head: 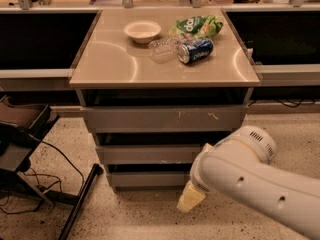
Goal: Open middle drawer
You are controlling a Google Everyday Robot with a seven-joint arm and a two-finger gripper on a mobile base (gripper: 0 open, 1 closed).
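Note:
The grey cabinet shows three stacked drawer fronts. The middle drawer (150, 154) is the plain wide grey front between the taller scratched front (165, 119) and the narrow bottom front (150, 179). A dark gap runs above it. My white arm (250, 179) comes in from the lower right. My gripper (190, 199), a cream-coloured tip, hangs low near the floor. It is in front of the bottom front's right end, just below and to the right of the middle drawer's front.
On the cabinet's tan top (110, 64) lie a white bowl (142, 30), a clear plastic bottle (162, 48), a blue can (196, 50) and a green chip bag (196, 25). A black stand with cables (30, 164) is on the speckled floor at left. Dark counters flank the cabinet.

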